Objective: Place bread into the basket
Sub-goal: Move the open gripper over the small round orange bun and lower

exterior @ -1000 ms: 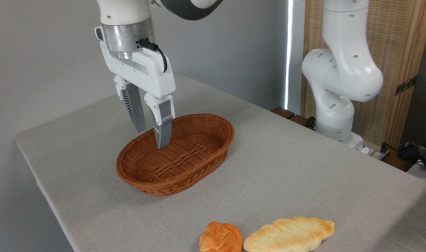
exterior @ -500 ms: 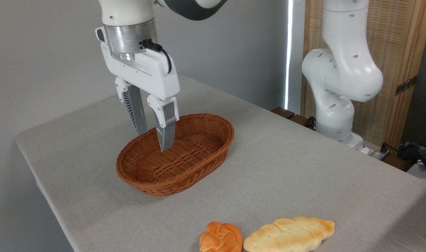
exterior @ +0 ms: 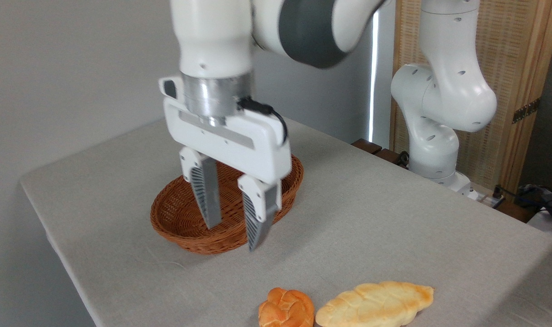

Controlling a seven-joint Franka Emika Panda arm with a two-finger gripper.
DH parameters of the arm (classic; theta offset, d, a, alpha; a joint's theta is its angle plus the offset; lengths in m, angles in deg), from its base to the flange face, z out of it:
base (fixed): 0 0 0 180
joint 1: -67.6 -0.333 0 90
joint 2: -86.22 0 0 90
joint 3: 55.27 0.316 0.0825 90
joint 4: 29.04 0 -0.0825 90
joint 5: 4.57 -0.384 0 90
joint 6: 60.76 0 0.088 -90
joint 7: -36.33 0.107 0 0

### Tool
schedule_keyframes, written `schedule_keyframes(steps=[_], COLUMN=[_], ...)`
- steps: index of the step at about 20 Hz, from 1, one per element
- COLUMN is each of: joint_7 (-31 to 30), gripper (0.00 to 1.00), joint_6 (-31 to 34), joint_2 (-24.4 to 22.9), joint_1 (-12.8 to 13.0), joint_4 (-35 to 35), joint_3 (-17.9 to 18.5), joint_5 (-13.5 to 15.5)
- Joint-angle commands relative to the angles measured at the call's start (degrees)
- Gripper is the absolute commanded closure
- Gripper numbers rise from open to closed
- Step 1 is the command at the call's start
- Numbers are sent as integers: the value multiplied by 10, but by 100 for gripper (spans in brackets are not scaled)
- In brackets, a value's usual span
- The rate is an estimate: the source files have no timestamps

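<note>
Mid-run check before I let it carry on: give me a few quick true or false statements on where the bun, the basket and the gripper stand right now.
1. The bread lies inside the basket. False: it sits on the table near the front edge, apart from the basket.
2. The gripper is open and holds nothing. True.
3. A pale flat loaf lies just right of the bread. True.
4. The basket already holds a bun. False: nothing shows in its visible part, though the fingers hide some of it.
5. The basket is tipped on its side. False: it stands upright.

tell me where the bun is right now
The bun sits on the table's front edge, just left of the flat pale loaf, in front of the open gripper.
</note>
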Motion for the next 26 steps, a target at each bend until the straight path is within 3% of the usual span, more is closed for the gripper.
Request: schedule_keyframes(steps=[1,4,10,16,26], joint_7=[71,130,162,171,169], gripper=[0,0,0,0,0], joint_6=[-32,-51,-111,-132,-152], joint_2=[-41,-39,-16,10,41], joint_1=[3,-2,-5,-6,-14], joint_4=[-73,-95,-121,-122,-124], joint_3=[28,47,49,59,59], joint_5=[-3,-4,-7,-53,-54])
